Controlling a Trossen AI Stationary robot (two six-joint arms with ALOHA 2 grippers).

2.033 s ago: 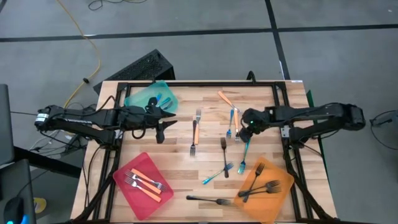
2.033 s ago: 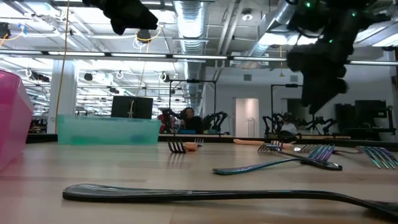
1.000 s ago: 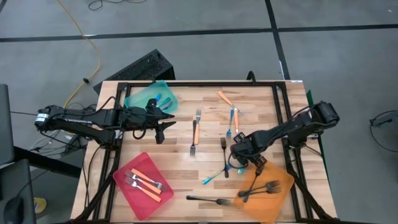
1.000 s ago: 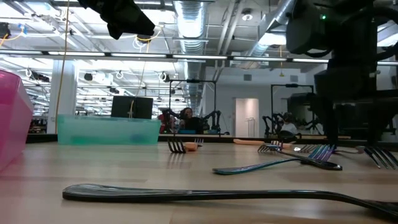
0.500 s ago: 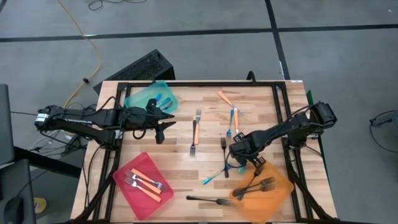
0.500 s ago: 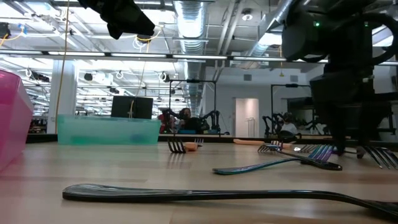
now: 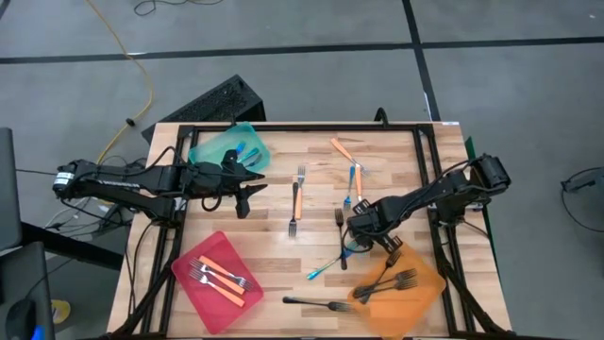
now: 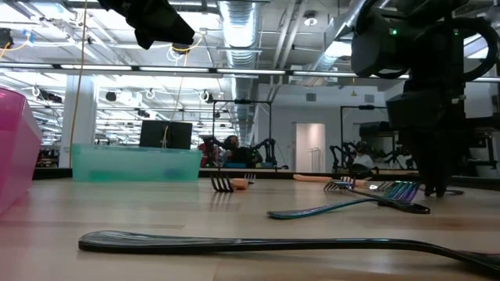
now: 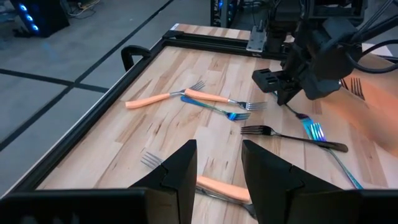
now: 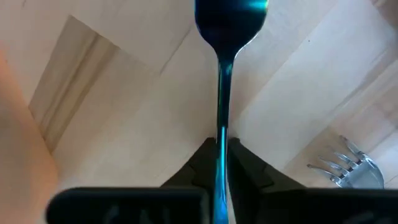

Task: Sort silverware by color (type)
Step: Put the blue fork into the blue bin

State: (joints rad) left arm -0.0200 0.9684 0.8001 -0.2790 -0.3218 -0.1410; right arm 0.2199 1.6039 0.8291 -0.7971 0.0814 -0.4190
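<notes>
Light wood table (image 7: 316, 274) with a black frame, on grey concrete floor; the low view shows an open lab with ceiling ducts behind. Three trays: teal tray (image 7: 215, 146) at the far-left corner holds blue forks, count unclear; red tray (image 7: 203, 283) at the near-left corner has three orange-handled forks; orange tray (image 7: 415, 297) at the near-right corner has about three black forks (image 7: 389, 283). Loose mid-table: three orange, about three blue, two black. Right gripper (image 7: 363, 238) is stretched low over the table's right-centre, fingers clamped on a blue fork (image 10: 222, 106). Left gripper (image 7: 243, 194) hangs above the left-centre, fingers (image 9: 180, 171) apart, holding nothing.
</notes>
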